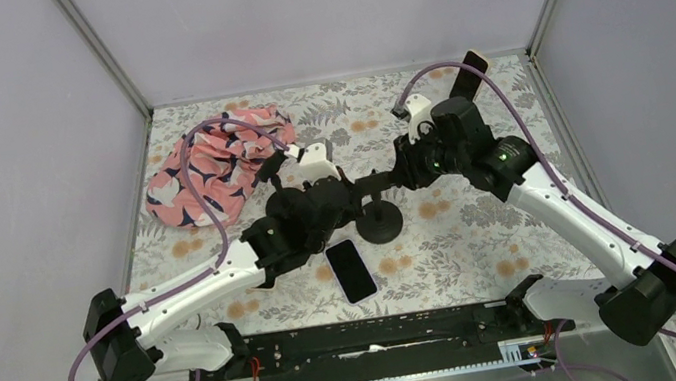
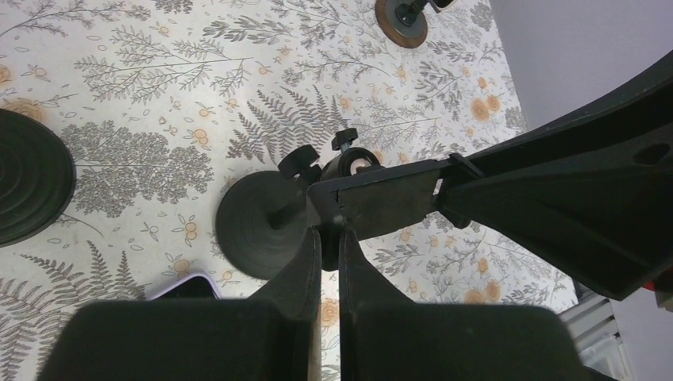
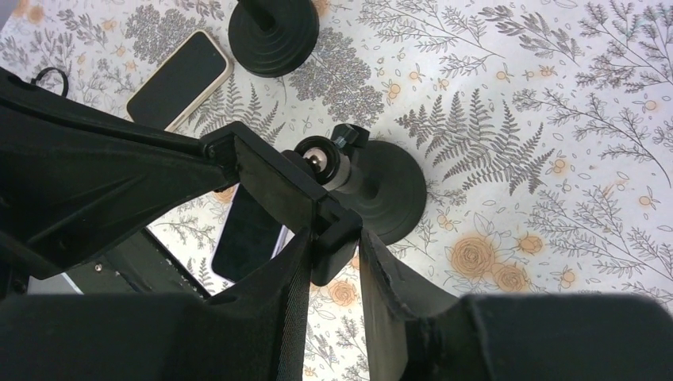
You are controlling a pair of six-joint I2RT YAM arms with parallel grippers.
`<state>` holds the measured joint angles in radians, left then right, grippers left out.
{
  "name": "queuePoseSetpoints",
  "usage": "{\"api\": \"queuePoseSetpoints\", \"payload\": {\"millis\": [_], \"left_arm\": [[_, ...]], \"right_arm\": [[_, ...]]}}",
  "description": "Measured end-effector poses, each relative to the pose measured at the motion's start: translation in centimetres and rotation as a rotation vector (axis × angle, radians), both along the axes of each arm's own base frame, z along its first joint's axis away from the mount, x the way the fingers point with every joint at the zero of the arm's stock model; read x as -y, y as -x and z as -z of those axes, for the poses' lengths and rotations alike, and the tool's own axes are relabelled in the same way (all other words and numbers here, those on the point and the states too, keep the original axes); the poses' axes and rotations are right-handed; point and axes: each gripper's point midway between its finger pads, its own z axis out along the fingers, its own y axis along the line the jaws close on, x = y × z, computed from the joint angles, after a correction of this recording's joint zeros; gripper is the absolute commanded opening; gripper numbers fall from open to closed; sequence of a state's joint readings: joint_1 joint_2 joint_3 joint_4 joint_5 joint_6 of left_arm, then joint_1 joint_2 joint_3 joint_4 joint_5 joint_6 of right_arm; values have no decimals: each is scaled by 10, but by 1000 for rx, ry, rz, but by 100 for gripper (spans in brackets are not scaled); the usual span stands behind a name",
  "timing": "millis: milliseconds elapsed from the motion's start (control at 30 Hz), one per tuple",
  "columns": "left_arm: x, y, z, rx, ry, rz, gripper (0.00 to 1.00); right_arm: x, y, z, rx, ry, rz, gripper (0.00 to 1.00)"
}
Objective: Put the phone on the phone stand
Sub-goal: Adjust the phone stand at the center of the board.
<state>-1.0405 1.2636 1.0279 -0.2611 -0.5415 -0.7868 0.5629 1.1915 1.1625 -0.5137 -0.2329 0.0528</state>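
Observation:
The black phone stand (image 1: 382,229) stands mid-table on a round base (image 2: 258,230), with a ball joint and a flat holder plate on top. My left gripper (image 1: 350,194) reaches it from the left and is shut on the thin edge of the plate (image 2: 331,238). From the right, my right gripper (image 1: 393,179) is shut on the block at the plate's end (image 3: 337,242). The phone (image 1: 351,269), dark screen up in a lavender case, lies flat on the cloth just in front of the stand (image 3: 250,230), touched by neither gripper.
A pink patterned cloth (image 1: 219,168) is bunched at the back left. Another phone (image 1: 472,76) stands propped at the back right. A beige-cased phone (image 3: 178,79) and a second black round base (image 3: 274,36) lie under my left arm. A black rail (image 1: 376,336) runs along the near edge.

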Motion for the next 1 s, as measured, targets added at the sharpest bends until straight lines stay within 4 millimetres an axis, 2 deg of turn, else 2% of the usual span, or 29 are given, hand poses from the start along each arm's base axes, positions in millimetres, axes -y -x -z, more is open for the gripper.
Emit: {"api": "queuePoseSetpoints", "payload": {"millis": [233,300,500,567,633,733,800,900,1000], "left_arm": [[8,5,-1,-11,19,42,0],[9,5,1,-15,16,54,0],[15,3,2,-21,7,66,0],[15,3,2,-21,7,64,0],[14,2,2,-20,6,60,1],[12,-1,2,-16,1,54,9],[12,-1,2,-15,0,52,15],[12,-1,2,-15,-2,57,23],[14,0,1,-16,0,69,38]], "right_arm": [[5,6,-1,-15,-40,-35,0],[5,7,-1,-20,-49,-55,4],[-2,8,3,-32,-65,-99,28],[-5,7,3,-32,-72,-110,44],[-6,7,3,-28,-76,-125,67],[-8,13,4,-39,-76,-160,96],[-6,15,2,-24,-70,-174,99],[0,19,-9,16,-80,-190,100],[18,17,-24,67,-108,-186,100]]}}
